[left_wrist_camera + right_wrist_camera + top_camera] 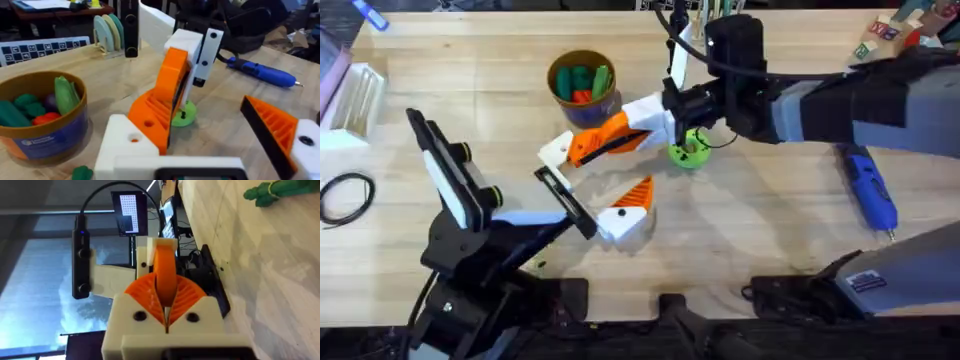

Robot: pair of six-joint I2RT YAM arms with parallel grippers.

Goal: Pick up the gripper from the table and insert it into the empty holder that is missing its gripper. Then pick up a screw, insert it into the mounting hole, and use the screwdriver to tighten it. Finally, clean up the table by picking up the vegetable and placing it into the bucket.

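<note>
My right gripper (648, 122) is shut on the loose orange ribbed gripper (602, 138), seen close up between its pads (165, 270). The wedge's (162, 102) lower end rests against the bare white holder (125, 145), which is one jaw of my left gripper (600, 170). That left gripper stands open, and its other jaw carries a fixed orange finger (272, 125). The blue screwdriver (870, 188) lies at the right of the table (770, 230). The bucket (582, 85) stands behind, holding toy pieces. A dark green vegetable (280, 190) lies on the wood.
A bright green round disc (688, 150) with holes sits just under my right gripper. A black cable loop (345, 195) and a white rack (360, 95) are at the far left. Coloured blocks (890, 30) lie at the back right.
</note>
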